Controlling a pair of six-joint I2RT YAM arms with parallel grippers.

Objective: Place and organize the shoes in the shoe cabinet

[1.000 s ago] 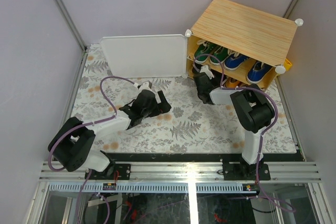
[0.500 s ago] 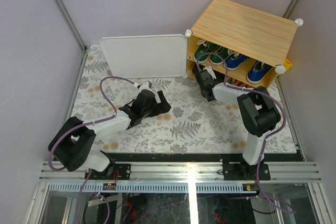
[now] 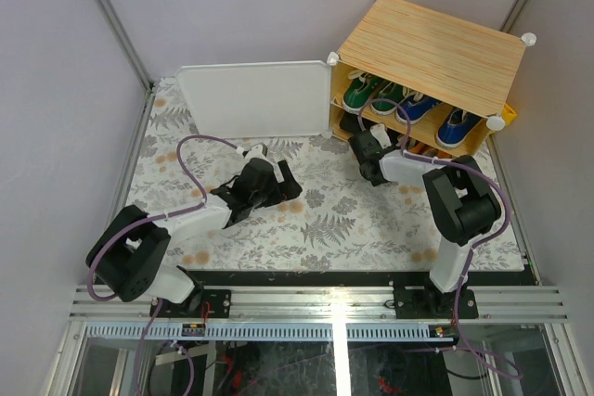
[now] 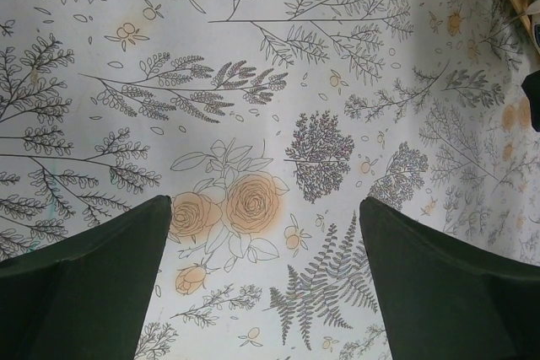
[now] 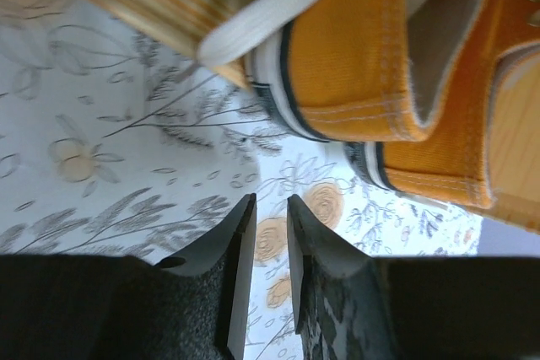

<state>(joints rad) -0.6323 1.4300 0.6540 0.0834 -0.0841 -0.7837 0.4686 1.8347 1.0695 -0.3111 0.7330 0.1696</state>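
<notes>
My right fingers (image 5: pixel 243 233) have drawn back from the shoe cabinet (image 3: pixel 432 39) at the counter's (image 3: pixel 325 220) far right corner. They now stand a sliver apart and empty, just short of the orange shoes (image 5: pixel 363 65) on its lower shelf. Green shoes (image 3: pixel 367 92) and blue shoes (image 3: pixel 436 118) sit above. My left fingers (image 4: pixel 447 284) gape wide, holding nothing.

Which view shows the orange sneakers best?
Right wrist: the orange sneakers appear close up, canvas and white soles clear. Top external shows only an orange sliver inside the shoe cabinet; left wrist shows none.
</notes>
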